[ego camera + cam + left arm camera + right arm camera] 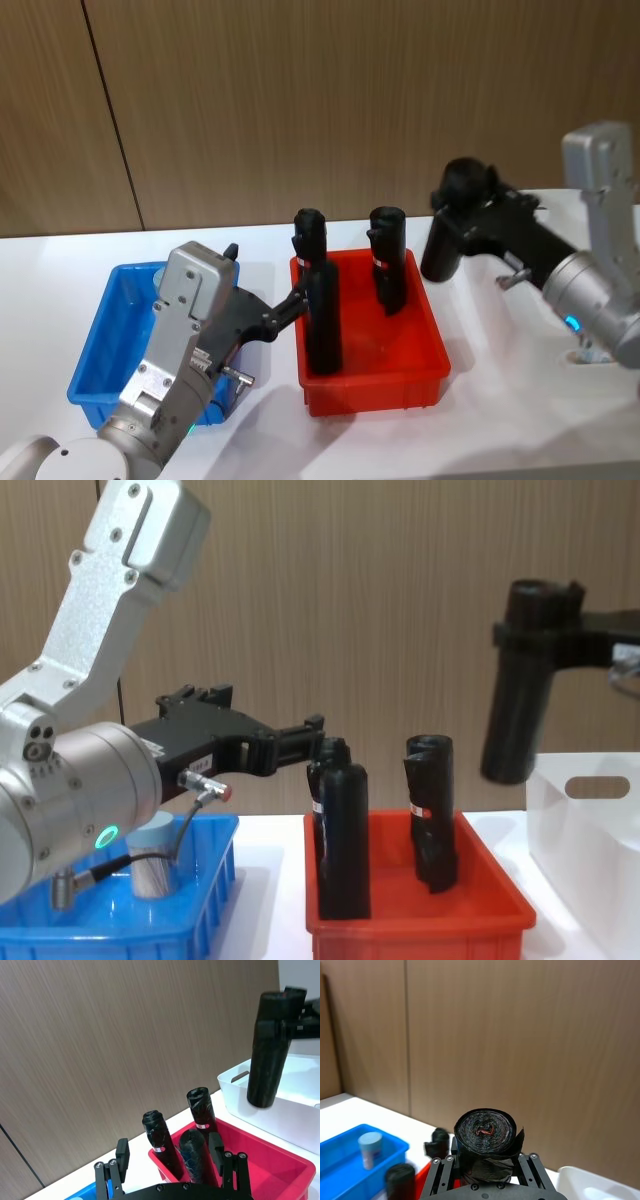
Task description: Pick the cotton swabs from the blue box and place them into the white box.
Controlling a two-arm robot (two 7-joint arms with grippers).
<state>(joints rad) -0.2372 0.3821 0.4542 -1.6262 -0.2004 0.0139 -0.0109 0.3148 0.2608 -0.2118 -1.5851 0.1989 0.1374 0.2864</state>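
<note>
A cotton swab jar (370,1149) with a light blue lid stands in the blue box (100,345); the chest view shows the jar (155,868) behind my left arm. My left gripper (169,1145) reaches over the red bin, open, its fingers on either side of the front black roll (192,1156). The same gripper (296,300) sits against that roll (322,320) in the head view. My right gripper (535,630) is raised and shut on another black roll (518,695), which hangs upright beside and above the white box (590,820).
The red bin (370,388) stands between the blue box and the white box (260,1105), holding three upright black rolls. A wood-panel wall runs close behind the white table. My right arm (590,290) covers the table's right side.
</note>
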